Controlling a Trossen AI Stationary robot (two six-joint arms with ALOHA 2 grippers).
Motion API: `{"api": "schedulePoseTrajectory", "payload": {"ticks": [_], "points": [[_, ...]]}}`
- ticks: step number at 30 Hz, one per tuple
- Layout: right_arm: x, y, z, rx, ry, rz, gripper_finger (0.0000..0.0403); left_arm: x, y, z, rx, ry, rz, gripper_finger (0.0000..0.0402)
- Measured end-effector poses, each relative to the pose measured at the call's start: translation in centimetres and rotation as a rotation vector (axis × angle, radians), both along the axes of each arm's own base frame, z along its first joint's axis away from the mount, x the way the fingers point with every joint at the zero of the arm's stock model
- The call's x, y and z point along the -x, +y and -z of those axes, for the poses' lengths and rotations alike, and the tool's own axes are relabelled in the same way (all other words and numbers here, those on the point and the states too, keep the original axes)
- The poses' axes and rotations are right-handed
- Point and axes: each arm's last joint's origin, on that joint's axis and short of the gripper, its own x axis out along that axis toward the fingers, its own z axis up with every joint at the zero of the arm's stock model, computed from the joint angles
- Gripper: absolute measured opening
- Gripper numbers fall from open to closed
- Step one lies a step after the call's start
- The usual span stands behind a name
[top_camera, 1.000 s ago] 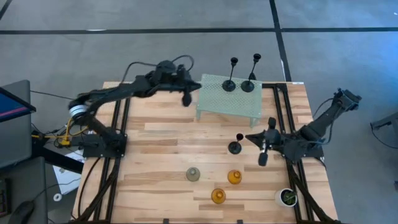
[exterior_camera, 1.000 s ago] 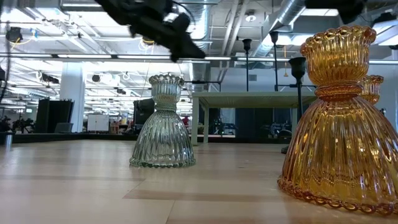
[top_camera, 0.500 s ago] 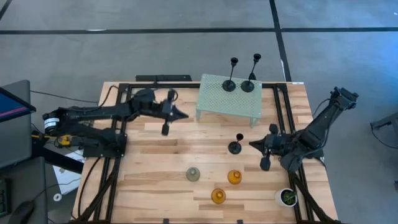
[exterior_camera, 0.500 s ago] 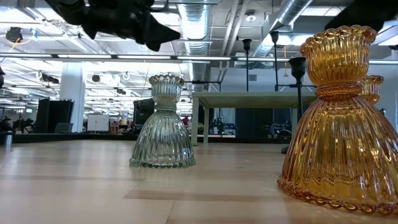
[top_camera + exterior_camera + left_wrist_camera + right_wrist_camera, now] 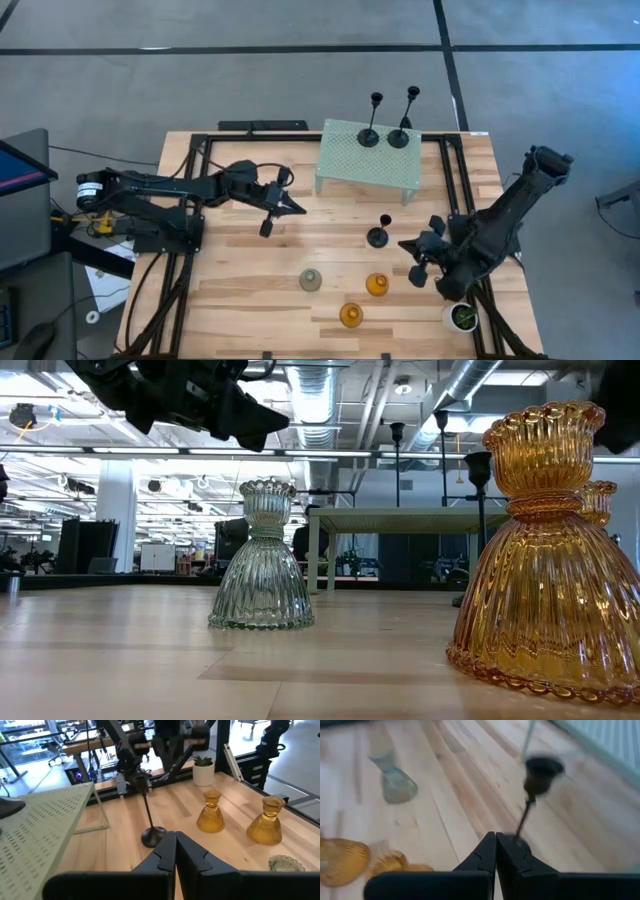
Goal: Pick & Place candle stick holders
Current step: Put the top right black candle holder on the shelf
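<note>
Nearest, at six o'clock on the table point(image 5: 250, 300): two amber holders point(image 5: 376, 285), a pale green holder point(image 5: 311, 280), unmoved. Mid-table: right gripper point(image 5: 416, 262) pinched shut, empty, lowered beside the lone black holder point(image 5: 378, 236); left gripper point(image 5: 283, 204) also closed, empty, retreated toward nine o'clock. Farthest, at twelve o'clock: two black holders point(image 5: 370, 135) upright on the green mesh stand point(image 5: 368, 160).

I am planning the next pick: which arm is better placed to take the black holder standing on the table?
Right. Its claw sits beside that black holder; the left claw is farther away.
</note>
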Motion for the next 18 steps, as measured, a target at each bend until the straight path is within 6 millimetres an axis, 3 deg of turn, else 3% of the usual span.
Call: {"api": "schedulePoseTrajectory", "payload": {"ticks": [9,18], "points": [[-0.3,1.7,4.0,0.010,0.057,0.123,0.0000,0.0,-0.2,-0.1,-0.002,-0.012,0.007,0.0005],[-0.3,1.6,7.2,0.065,0.103,0.205,0.0000,0.0,-0.2,-0.1,-0.003,-0.016,0.008,0.0005]]}}
